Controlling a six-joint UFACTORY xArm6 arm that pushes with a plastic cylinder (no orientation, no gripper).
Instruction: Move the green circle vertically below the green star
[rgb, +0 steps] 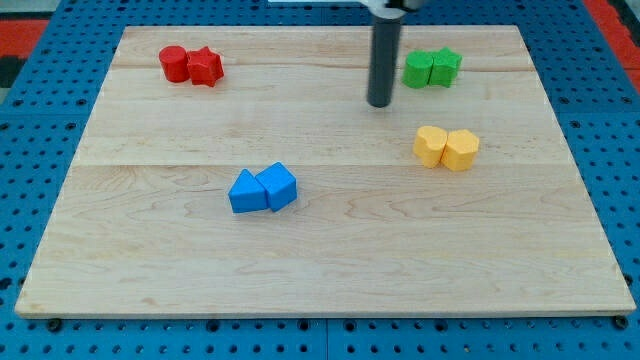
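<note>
End effector = bare rod, no jaws to open/close; my tip sat on tabletop, just left of green pair, touching neither. Green circle abutted green star on star's left, near view's top. Task not started, by my judgement: circle needs pushing round to below star.
</note>
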